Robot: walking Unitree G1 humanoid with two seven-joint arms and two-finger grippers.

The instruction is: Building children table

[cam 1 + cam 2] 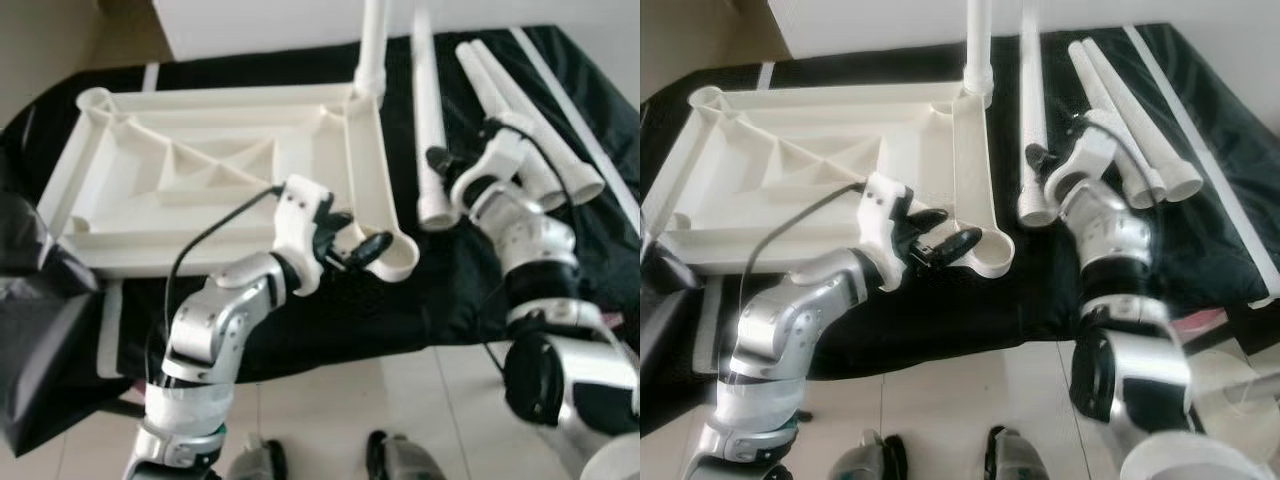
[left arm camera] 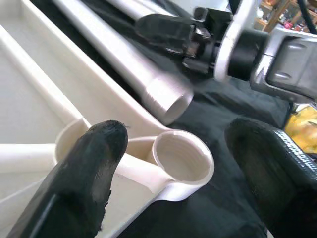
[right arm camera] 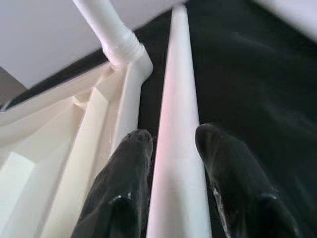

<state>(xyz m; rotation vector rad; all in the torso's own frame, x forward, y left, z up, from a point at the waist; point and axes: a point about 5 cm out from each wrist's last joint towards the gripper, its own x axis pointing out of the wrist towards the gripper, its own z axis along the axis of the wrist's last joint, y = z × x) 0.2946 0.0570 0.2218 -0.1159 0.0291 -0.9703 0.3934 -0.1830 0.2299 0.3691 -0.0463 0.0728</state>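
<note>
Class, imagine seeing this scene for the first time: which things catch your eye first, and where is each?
A white upturned tabletop lies on a black cloth, one leg already standing in its far right corner. The left gripper hovers open at the near right corner socket, while the right gripper straddles a loose leg beside it.

- The screwed-in leg runs off the top edge of my head view, so I can't see its far end.
- The loose leg between my right end effector fingers is cut off at the wrist picture's bottom edge.
- My left end effector covers part of the tabletop's near corner socket.
- The black-covered table is cropped on the right.
</note>
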